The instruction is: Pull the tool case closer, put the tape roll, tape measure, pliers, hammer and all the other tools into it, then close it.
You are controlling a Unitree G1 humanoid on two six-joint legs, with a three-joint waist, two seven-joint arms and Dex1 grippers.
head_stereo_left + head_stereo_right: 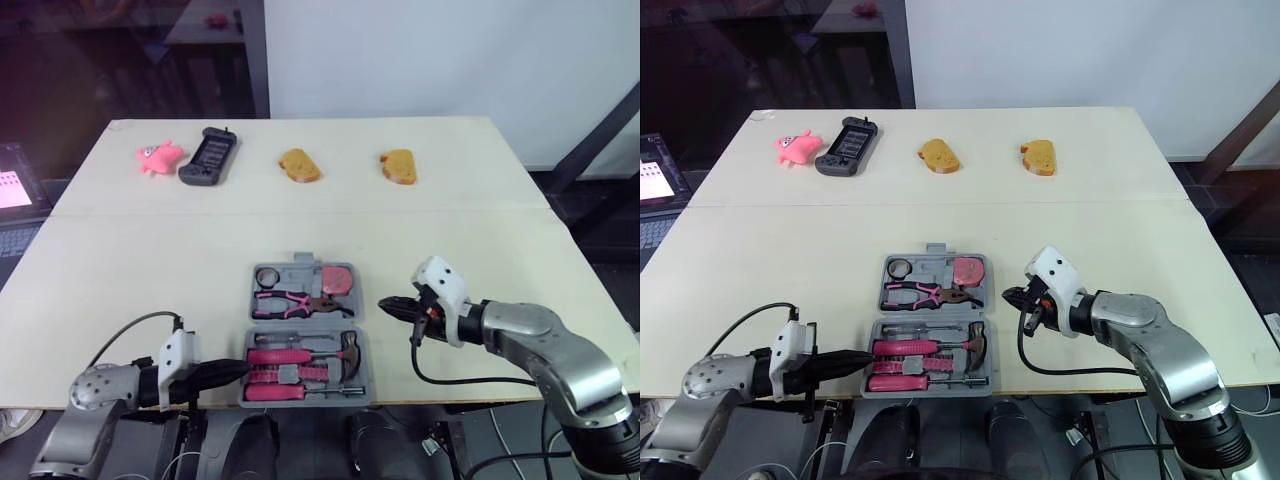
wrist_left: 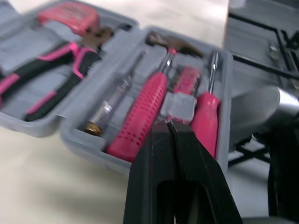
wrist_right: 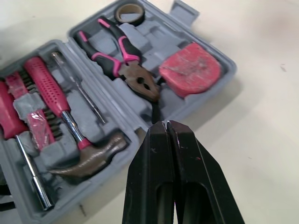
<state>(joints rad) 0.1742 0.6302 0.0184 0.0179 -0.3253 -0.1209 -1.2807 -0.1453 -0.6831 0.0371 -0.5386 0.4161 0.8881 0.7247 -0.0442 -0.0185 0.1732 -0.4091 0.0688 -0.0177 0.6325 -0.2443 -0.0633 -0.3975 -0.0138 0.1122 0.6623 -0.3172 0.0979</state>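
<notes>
1. The tool case (image 1: 300, 268) lies open near the front edge of the table (image 1: 120, 260).
2. The tape roll (image 1: 266, 276), pliers (image 1: 290, 301) and tape measure (image 1: 338, 279) sit in its far half, and the hammer (image 1: 300, 355) in its near half.
3. The left gripper (image 1: 238, 369) is squeezed closed and empty, maybe touching the case's left side.
4. The right gripper (image 1: 385, 304) is squeezed closed and empty too, just beside the case's right side.

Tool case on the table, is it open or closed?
Open: the tool case lies spread flat, with pliers, tape measure and hammer visible inside.
</notes>
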